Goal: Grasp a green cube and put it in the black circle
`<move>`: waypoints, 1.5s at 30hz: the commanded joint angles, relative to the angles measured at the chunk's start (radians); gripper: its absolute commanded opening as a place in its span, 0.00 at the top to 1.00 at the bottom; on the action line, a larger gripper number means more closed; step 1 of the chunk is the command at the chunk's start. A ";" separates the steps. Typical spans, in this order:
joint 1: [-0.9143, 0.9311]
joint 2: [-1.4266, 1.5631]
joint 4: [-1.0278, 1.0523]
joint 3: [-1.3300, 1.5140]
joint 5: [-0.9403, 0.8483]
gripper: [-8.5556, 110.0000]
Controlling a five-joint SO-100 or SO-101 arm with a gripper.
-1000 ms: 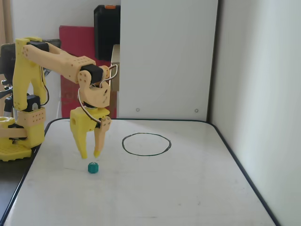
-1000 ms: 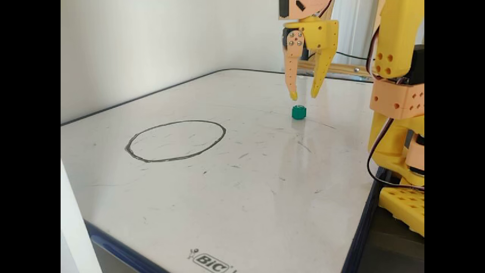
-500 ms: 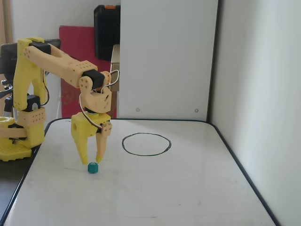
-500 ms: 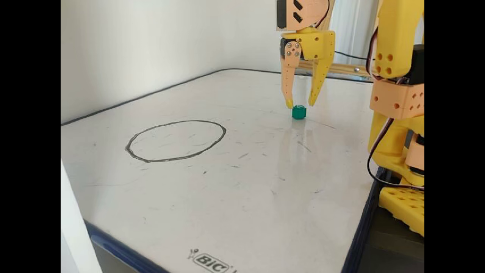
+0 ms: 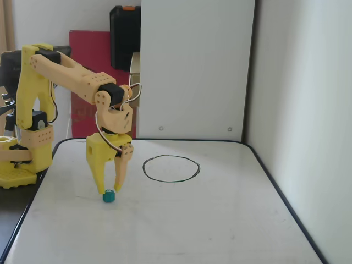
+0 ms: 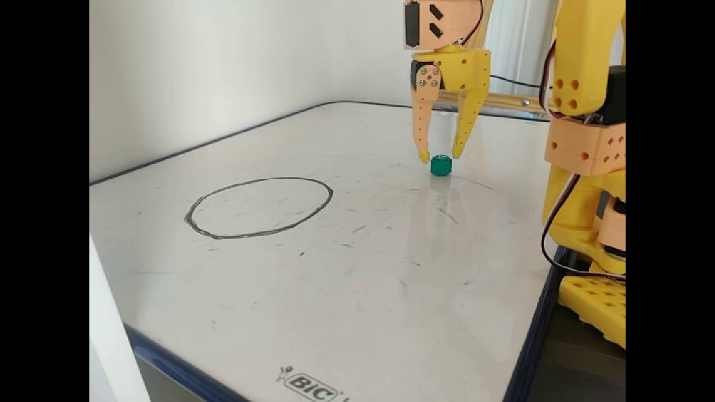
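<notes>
Both fixed views show a yellow and peach arm [image 5: 66, 74] reaching down over a whiteboard [image 6: 346, 312], with its gripper [image 5: 109, 188] pointing straight at the surface. The two fingers are spread, one yellow [image 6: 463, 134] and one peach [image 6: 422, 134], with a clear gap between their tips. The cube [image 6: 441, 165] is small and green and sits on the board right under that gap. In the fixed view from the board's end, the fingertips hang just above the cube's top, one to each side, and do not seem to touch it. In the other fixed view the cube [image 5: 109, 196] lies directly below the tips, very close to them; whether there is contact cannot be told there.

The circle [image 6: 192, 215] is a black hand-drawn ring on the board, and nothing lies inside it. The cube is well outside the circle: to the circle's right and farther back in the view from the board's end, and to the left of the circle [image 5: 147, 170] and nearer the camera in the other view. The arm's base [image 5: 16, 165] stands off the board's edge on the cube's side, away from the circle.
</notes>
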 commanded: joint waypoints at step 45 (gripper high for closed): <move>0.006 -0.083 0.359 -0.213 -0.120 0.83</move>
